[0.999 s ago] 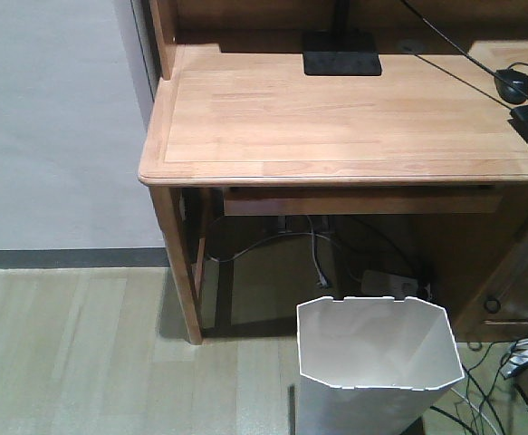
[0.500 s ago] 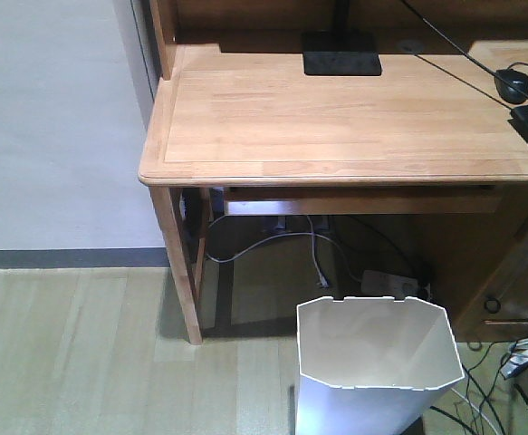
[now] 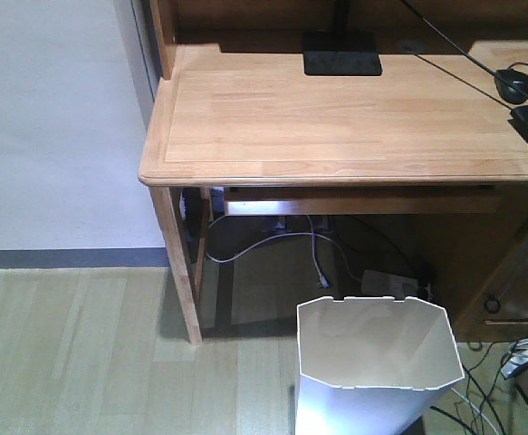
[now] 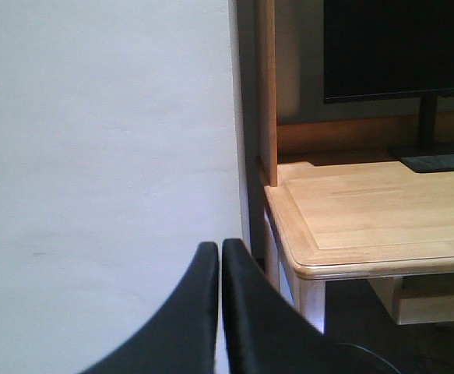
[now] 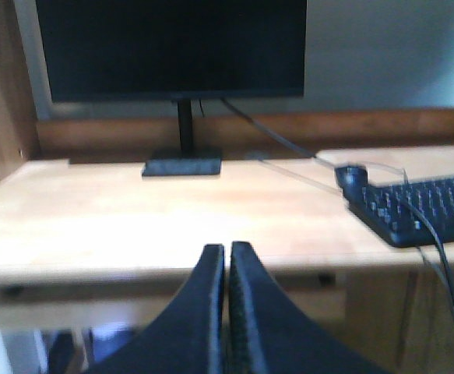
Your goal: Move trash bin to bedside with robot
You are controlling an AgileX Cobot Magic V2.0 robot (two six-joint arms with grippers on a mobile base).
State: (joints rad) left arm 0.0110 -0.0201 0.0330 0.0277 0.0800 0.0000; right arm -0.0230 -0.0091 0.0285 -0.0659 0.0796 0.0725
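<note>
A pale wall (image 3: 46, 118) is filling the left of the front view, and a light wood-look floor (image 3: 73, 344) is running below it. The wooden desk (image 3: 336, 118) is standing against that wall. The white bin (image 3: 372, 349) is standing upright on the floor just in front of the desk's open underside, right of the desk's left leg, with its notched rim facing up and its inside showing pale. A dark monitor (image 5: 172, 47) is sitting at the back of the desk. A black keyboard (image 5: 421, 206) is lying at the desk's right end, with a black mouse (image 3: 512, 84) just behind it. A white power strip (image 3: 390, 283) is lying under the desk among loose cables.

The left gripper (image 4: 219, 248) is pointing at the wall beside the desk corner, its fingers pressed together on nothing. The right gripper (image 5: 227, 249) is facing the monitor, likewise closed and holding nothing.
</note>
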